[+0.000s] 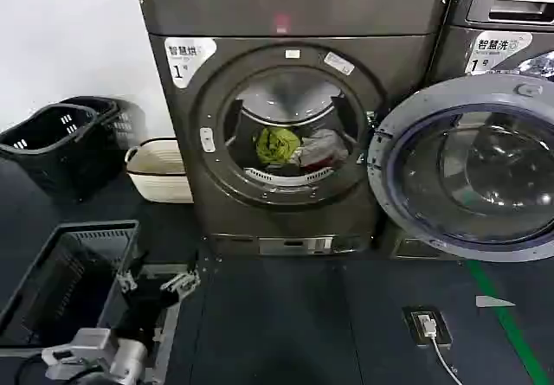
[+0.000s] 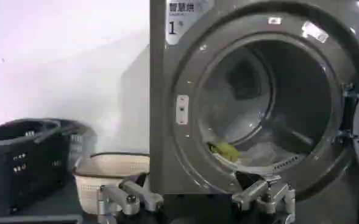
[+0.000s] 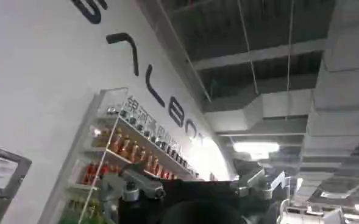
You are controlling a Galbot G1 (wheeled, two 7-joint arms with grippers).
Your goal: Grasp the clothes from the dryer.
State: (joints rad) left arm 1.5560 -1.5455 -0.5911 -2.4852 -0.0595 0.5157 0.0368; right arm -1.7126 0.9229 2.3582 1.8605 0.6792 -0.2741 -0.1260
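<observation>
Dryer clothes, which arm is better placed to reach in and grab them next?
Left, probably. The left gripper is open, low in front of the dryer, and its wrist view faces the clothes in the drum. The right gripper points up at the ceiling.

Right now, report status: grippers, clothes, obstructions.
Left gripper open, low, short of the dryer. Right gripper open, aimed at the ceiling. Clothes in the drum, yellow-green piece in front. Dryer door swung open, path clear.
</observation>
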